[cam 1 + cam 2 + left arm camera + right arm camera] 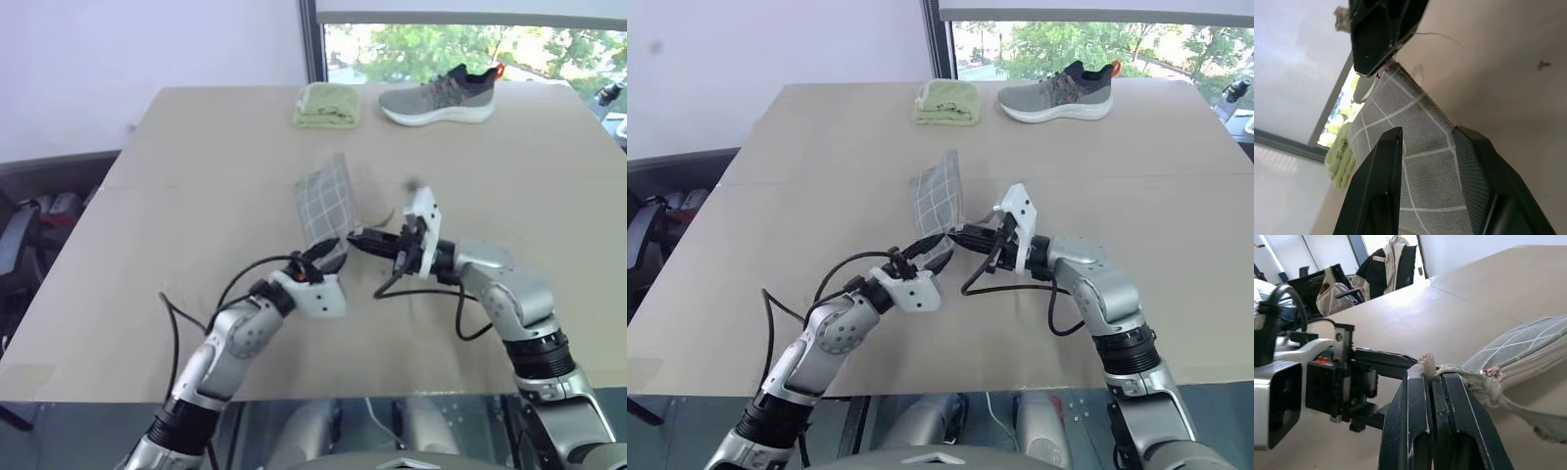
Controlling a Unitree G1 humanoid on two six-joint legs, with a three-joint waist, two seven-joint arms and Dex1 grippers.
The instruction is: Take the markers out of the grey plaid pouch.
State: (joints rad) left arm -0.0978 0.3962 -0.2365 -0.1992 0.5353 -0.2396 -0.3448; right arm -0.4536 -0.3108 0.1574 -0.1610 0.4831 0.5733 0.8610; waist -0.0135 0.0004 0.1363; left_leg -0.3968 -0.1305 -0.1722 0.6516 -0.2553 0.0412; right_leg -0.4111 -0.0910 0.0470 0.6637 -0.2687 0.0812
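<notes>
Now, right gripper (1434, 377) pinching pull cord (1469, 378), grey plaid pouch (326, 203) lifted mid-table

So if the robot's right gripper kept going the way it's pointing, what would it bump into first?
Probably the left gripper: the right gripper, shut on the pull cord of the grey plaid pouch, points at it.

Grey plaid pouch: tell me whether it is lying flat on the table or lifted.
Lifted. The grey plaid pouch stands tilted above the table, with the left end effector open at its lower end and the right end effector pinching its pull cord.
</notes>
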